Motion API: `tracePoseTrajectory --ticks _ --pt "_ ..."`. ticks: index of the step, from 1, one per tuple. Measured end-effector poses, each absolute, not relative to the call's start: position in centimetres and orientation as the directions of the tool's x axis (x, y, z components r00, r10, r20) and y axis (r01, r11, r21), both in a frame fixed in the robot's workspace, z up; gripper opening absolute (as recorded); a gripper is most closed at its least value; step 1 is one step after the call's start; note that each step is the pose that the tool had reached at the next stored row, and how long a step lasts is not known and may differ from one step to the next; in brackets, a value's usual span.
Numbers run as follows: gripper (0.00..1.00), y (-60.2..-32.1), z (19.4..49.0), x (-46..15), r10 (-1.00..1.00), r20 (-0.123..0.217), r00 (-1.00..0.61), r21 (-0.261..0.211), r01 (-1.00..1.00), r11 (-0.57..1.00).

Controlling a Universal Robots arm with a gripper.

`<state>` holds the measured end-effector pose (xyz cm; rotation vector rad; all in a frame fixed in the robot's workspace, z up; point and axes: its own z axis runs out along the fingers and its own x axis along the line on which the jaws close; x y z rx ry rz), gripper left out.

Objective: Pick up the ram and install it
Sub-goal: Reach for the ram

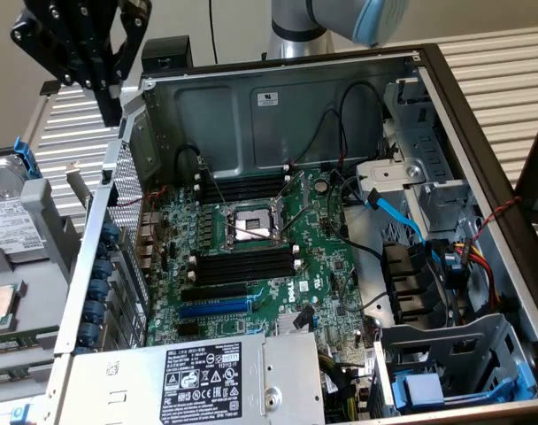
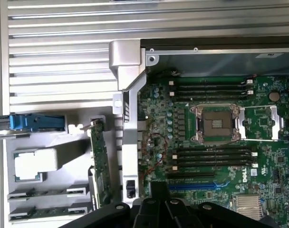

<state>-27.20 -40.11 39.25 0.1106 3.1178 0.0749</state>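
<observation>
Item: my end effector hangs over the computer case's wall at the exterior view's left; I cannot tell its spread. Ram stands edgewise just outside that wall, the wall between it and the motherboard.

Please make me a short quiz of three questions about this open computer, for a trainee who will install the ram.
1. True or false: the ram is already seated on the motherboard.
2. Which colour is the one coloured slot on the board? A red, B blue, C white.
3. Fill in: the processor socket sits between two banks of long black ____.

Key: 1 false, it stands outside the case; 2 B; 3 slots.
</observation>
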Motion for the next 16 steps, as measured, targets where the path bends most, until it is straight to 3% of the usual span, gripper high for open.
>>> tracePoseTrajectory --ticks 16 --pt "0.11 -40.9 39.3 -34.5 0.071 -0.02 -0.997 0.049 0.07 0.996"
